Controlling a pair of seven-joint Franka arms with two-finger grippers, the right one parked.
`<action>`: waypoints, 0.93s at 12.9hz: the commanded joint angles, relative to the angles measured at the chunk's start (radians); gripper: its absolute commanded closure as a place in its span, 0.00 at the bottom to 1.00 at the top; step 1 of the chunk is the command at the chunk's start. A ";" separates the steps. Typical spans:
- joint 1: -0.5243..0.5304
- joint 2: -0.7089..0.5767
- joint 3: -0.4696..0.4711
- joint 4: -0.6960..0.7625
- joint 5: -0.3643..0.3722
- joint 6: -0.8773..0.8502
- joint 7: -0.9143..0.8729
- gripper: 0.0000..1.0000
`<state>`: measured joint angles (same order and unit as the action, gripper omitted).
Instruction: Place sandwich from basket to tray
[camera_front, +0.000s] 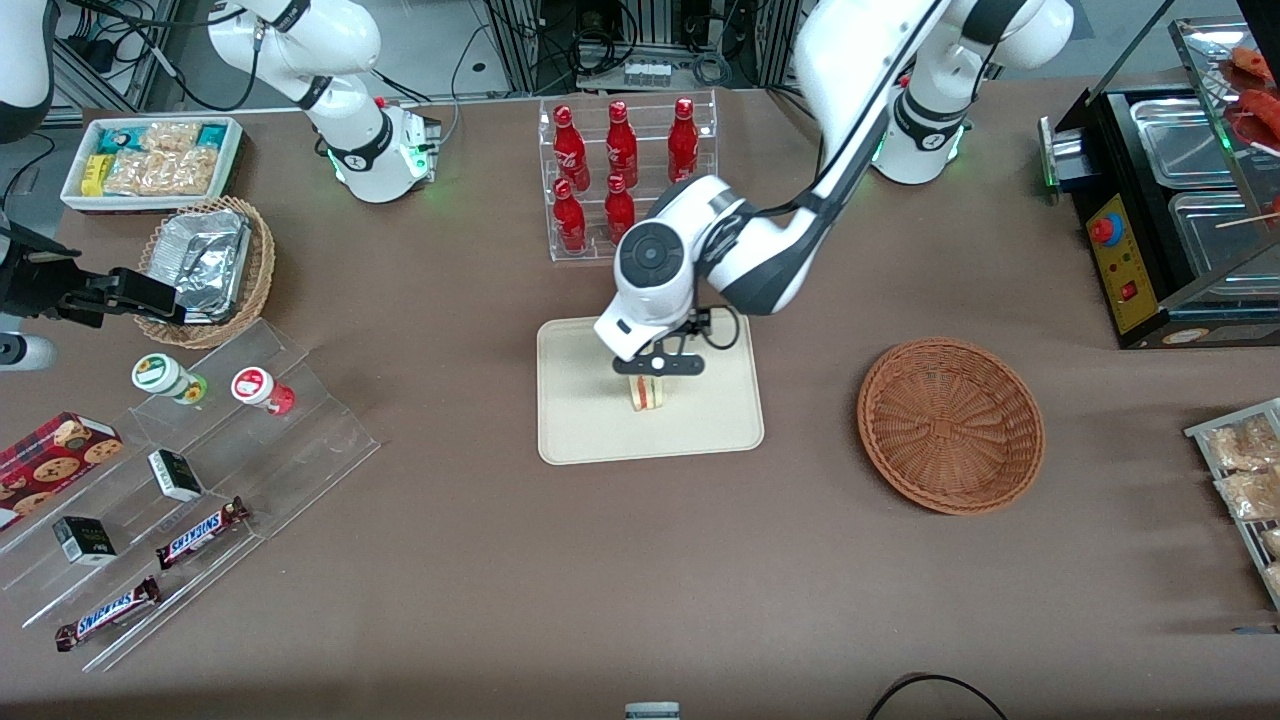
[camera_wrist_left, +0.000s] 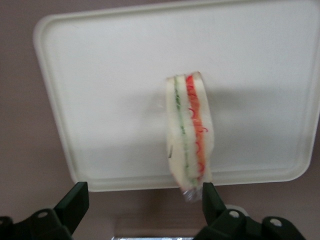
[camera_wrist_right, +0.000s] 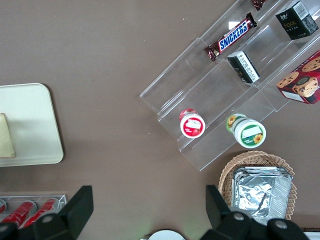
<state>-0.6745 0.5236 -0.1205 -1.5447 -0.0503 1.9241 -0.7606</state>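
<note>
The gripper (camera_front: 655, 372) of the working left arm hangs over the middle of the tray (camera_front: 590, 430), directly above the sandwich (camera_front: 648, 393). In the wrist view its 2 dark fingers (camera_wrist_left: 75, 200) stand wide apart and the gripper (camera_wrist_left: 142, 200) grasps nothing; the sandwich (camera_wrist_left: 190, 135) lies between them on the tray surface, its wrapped tip close beside 1 finger, and whether the 2 touch cannot be told.

The sandwich is a narrow wedge of pale white bread resting on the tray, its cut edge showing a green stripe and a red-orange stripe between the white layers, with a crinkle of clear film at 1 tip.

The tray (camera_wrist_left: 55, 100) is a flat, smooth, cream-beige rectangle with rounded corners and a low raised rim, lying on a matte brown table (camera_front: 500, 580).

The basket (camera_front: 950, 425) is round, shallow and reddish-brown, woven of wicker in concentric rings; it sits well apart from the tray, toward the working arm's end of the table, and nothing shows inside it.

Farther from the front camera than the tray stands a clear acrylic rack (camera_front: 630, 175) holding 6 glossy red bottles. Toward the parked arm's end lie a lighter wicker basket (camera_front: 210, 270) lined with crumpled silver foil and a stepped clear display stand (camera_front: 200, 480) carrying chocolate bars and small jars.
</note>
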 joint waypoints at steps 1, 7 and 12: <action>0.052 -0.137 0.002 -0.031 -0.003 -0.089 0.015 0.00; 0.217 -0.387 0.002 -0.116 0.039 -0.264 0.193 0.00; 0.398 -0.588 0.002 -0.270 0.033 -0.296 0.472 0.00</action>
<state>-0.3429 0.0309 -0.1070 -1.7338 -0.0188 1.6445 -0.3827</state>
